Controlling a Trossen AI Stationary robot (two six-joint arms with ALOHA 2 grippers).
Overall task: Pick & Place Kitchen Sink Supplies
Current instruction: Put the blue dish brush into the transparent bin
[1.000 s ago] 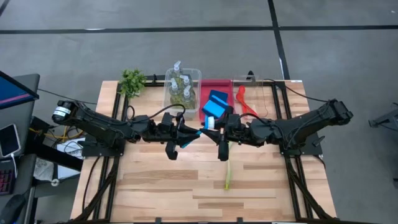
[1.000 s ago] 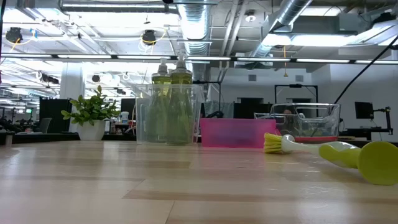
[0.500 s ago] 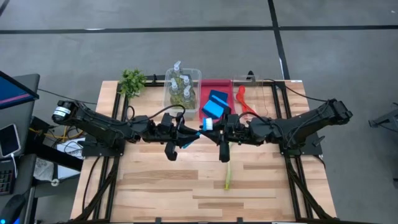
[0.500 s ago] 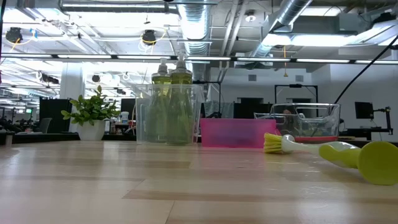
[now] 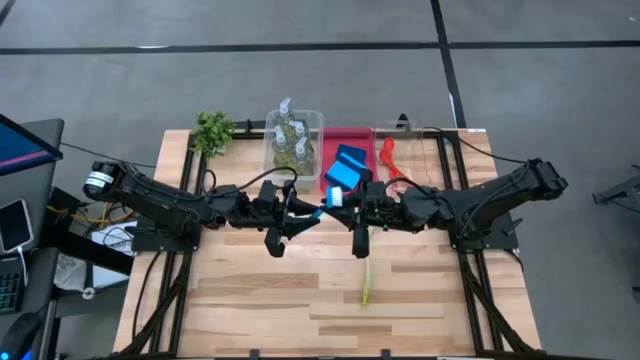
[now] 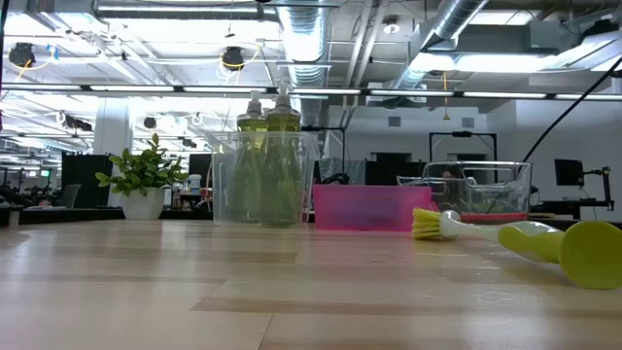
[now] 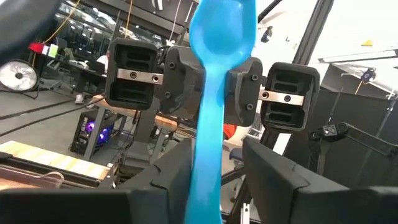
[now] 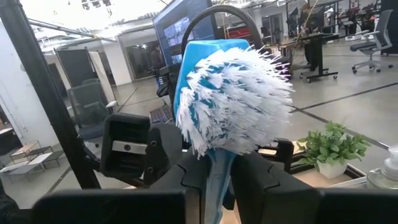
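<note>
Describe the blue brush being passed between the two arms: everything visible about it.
The blue brush is slim, of glossy blue plastic, with a rounded paddle-like handle end and a head of white bristles on a blue back. It is held in the air above the table's middle, in front of the red tray, spanning the gap between the arms. The right gripper clamps it just behind the head. Its handle runs between the left gripper's jaws, which stand slightly apart from it.
</note>
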